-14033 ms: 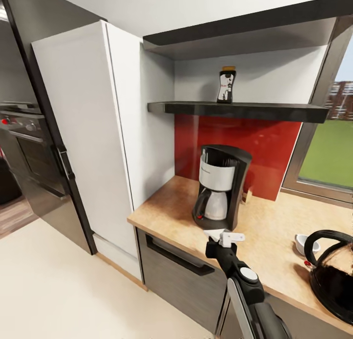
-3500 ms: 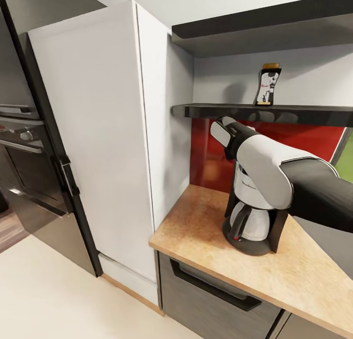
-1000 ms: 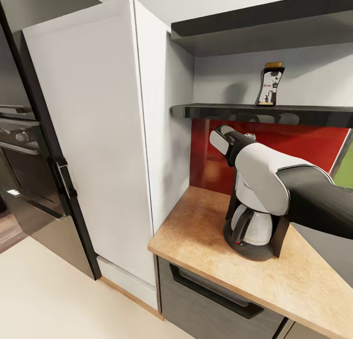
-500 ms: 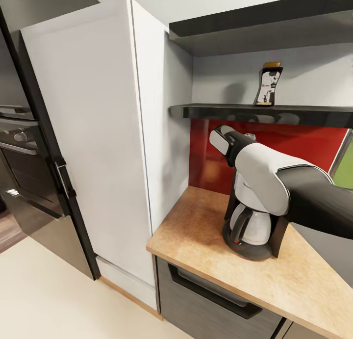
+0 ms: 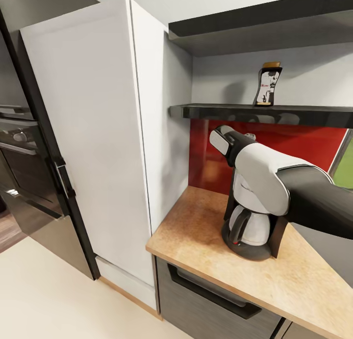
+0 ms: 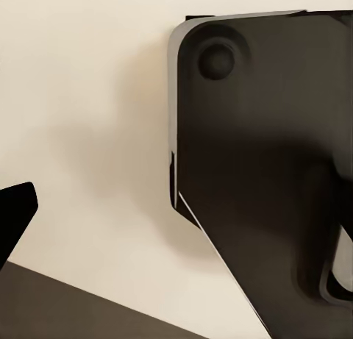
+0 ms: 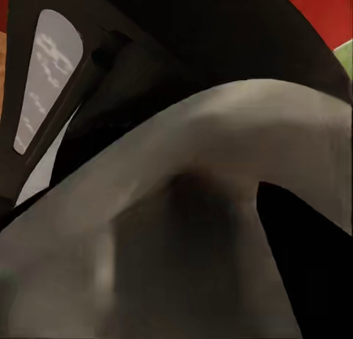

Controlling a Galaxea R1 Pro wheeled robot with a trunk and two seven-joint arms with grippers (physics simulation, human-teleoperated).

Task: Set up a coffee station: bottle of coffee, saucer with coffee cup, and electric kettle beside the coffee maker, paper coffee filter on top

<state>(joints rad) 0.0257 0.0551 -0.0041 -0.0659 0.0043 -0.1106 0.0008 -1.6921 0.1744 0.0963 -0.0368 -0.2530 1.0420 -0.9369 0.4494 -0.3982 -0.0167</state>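
The coffee maker [image 5: 247, 228] stands on the kitchen countertop [image 5: 193, 231], its upper half hidden behind my right arm [image 5: 267, 177], which reaches over it. The right wrist view is pressed close to the coffee maker's lettered silver basket [image 7: 44, 81], with a pale curved shape [image 7: 220, 177] right before the lens; I cannot tell what it is or how the right fingers stand. The bottle of coffee [image 5: 268, 86] is upright on the kitchen shelf [image 5: 255, 114]. My left gripper [image 6: 176, 243] hangs open over the floor, one dark fingertip [image 6: 15, 214] showing.
A tall white cabinet [image 5: 88, 133] borders the countertop's left end, with a dark oven [image 5: 19, 152] beyond it. A red backsplash [image 5: 304, 138] runs under the shelf. Beige floor [image 5: 54, 299] lies open at the left. My dark base [image 6: 257, 170] sits below the left wrist.
Since 14 s ago the camera has come closer, and my right arm has risen from before the coffee maker to over it. In the last second the view only drifted slightly.
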